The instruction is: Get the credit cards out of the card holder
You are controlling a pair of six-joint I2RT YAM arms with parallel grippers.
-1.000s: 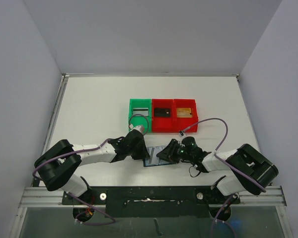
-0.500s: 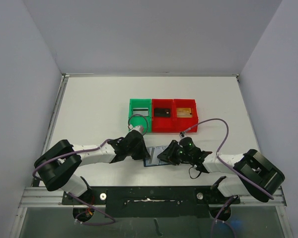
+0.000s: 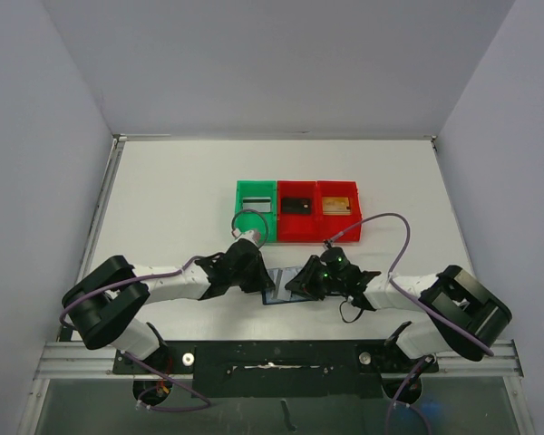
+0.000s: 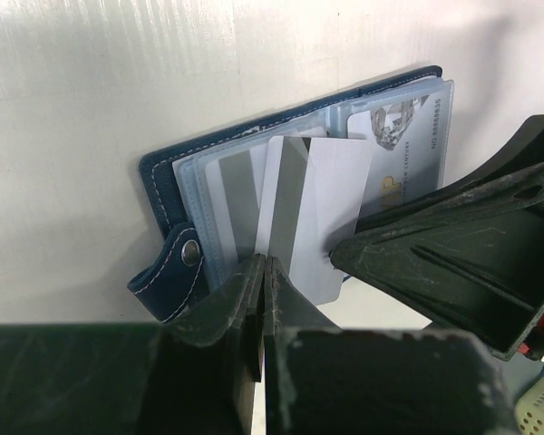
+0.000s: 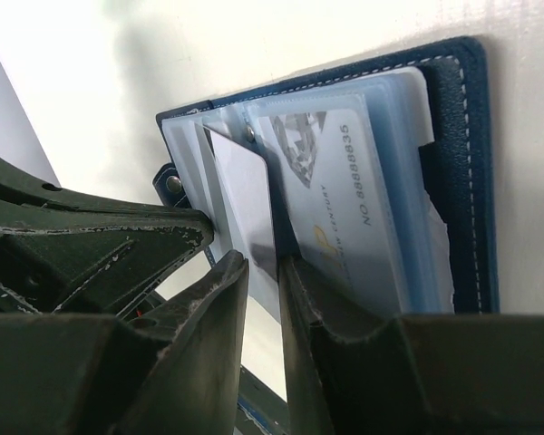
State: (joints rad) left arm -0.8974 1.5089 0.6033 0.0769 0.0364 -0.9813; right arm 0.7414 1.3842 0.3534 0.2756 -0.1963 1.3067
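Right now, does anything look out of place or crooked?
A white card sticks partway out of the wallet sleeves, with the left hand closed around its edge. It looks mid-pull rather than damaged, and nothing else seems odd.

A white worktop [image 3: 163, 199] fills the middle of the top view, boxed in by three plain walls: a pale grey back wall [image 3: 272, 63], a left wall [image 3: 27, 181] and a right wall [image 3: 517, 136], both faintly lilac. A metal rail [image 3: 272, 358] runs along the near edge, with a dark glassy panel [image 3: 281, 412] below it. The light is even and the shadows are soft. Up close, the worktop shows fine ribbing.
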